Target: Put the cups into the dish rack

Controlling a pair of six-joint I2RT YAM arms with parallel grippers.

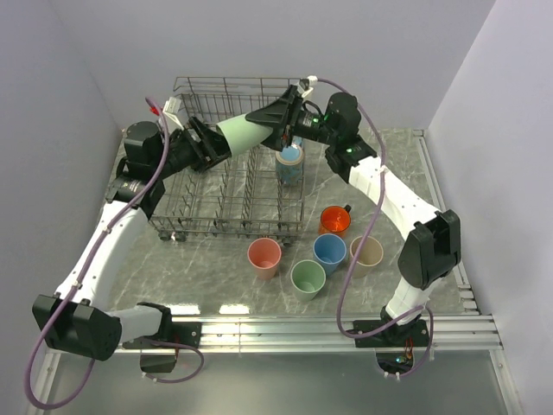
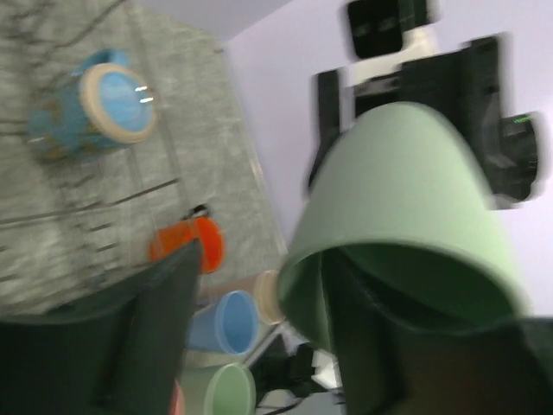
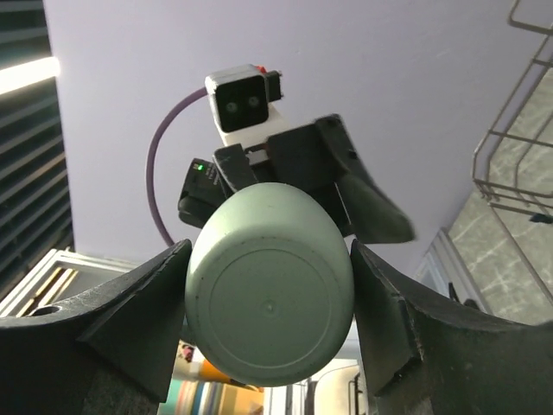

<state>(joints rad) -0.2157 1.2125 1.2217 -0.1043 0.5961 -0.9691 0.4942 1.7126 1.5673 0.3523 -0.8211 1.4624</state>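
1. By my reading the task is at an early stage. One blue-and-beige cup stands upside down in the right part of the dish rack, and no other cup is visible in it.
2. Five cups wait on the bench, near the rack's near-right corner: an orange mug, a pink cup, a blue cup, a beige cup and a green cup. All stand mouth up.
3. A pale green cup lies on its side in the air over the far half of the rack. Its mouth faces left and its base faces right.
4. The left gripper is at the cup's mouth with its jaws open. The left wrist view shows one finger inside the mouth and the other well clear of the rim.
5. The right gripper is at the cup's base. In the right wrist view its fingers press both sides of the base, so its jaws are gripping the cup.
6. This looks like a hand-over from the left gripper to the right. This cup and the five on the bench are not yet loaded.
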